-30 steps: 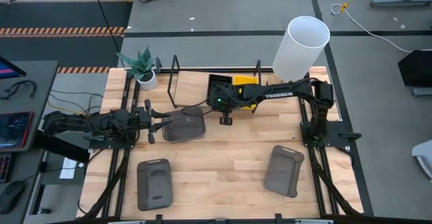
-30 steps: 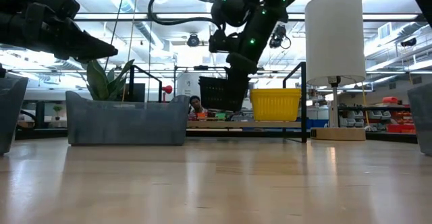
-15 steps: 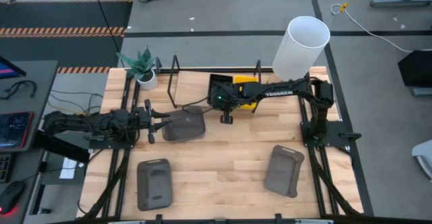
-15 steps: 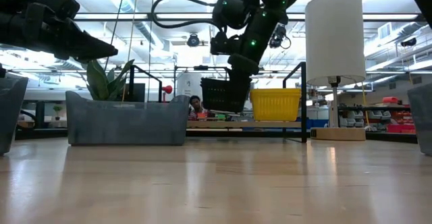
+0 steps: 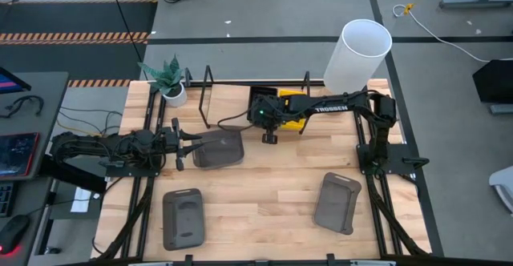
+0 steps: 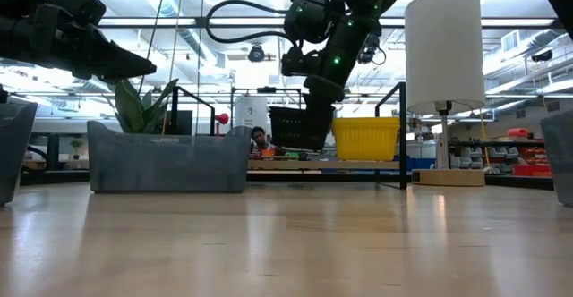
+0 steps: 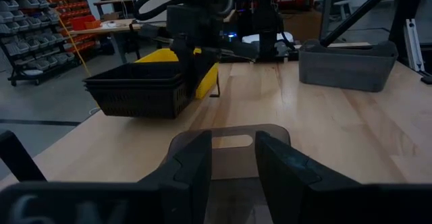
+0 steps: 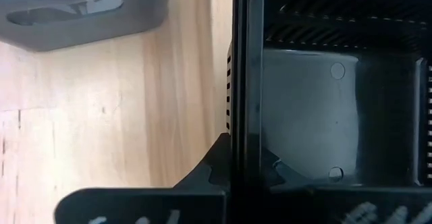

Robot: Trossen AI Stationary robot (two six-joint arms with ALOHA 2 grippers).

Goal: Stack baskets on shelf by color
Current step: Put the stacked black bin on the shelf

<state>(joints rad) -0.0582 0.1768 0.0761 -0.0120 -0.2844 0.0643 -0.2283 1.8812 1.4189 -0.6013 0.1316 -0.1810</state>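
My right gripper is shut on a black slotted basket over the shelf at the table's far side, next to the yellow baskets. In the low view the black basket hangs a little above the shelf board. My left gripper is open just above the left end of a dark grey basket, which stands on its base on the table. Two more grey baskets lie near the table's near edge. My right gripper pinches the black basket's near wall at its rim, one finger inside the basket and one outside. The fingers come from above, pointing down. The basket hangs below them, slightly tilted and clear of the shelf board.
A white lamp stands at the far right corner and a potted plant at the far left. The shelf's black wire loops rise at both its ends. Bare wood lies between the near grey baskets.
My right gripper has carried the black basket a little toward the table's far edge, farther over the shelf, still shut on it. The basket stays lifted clear.
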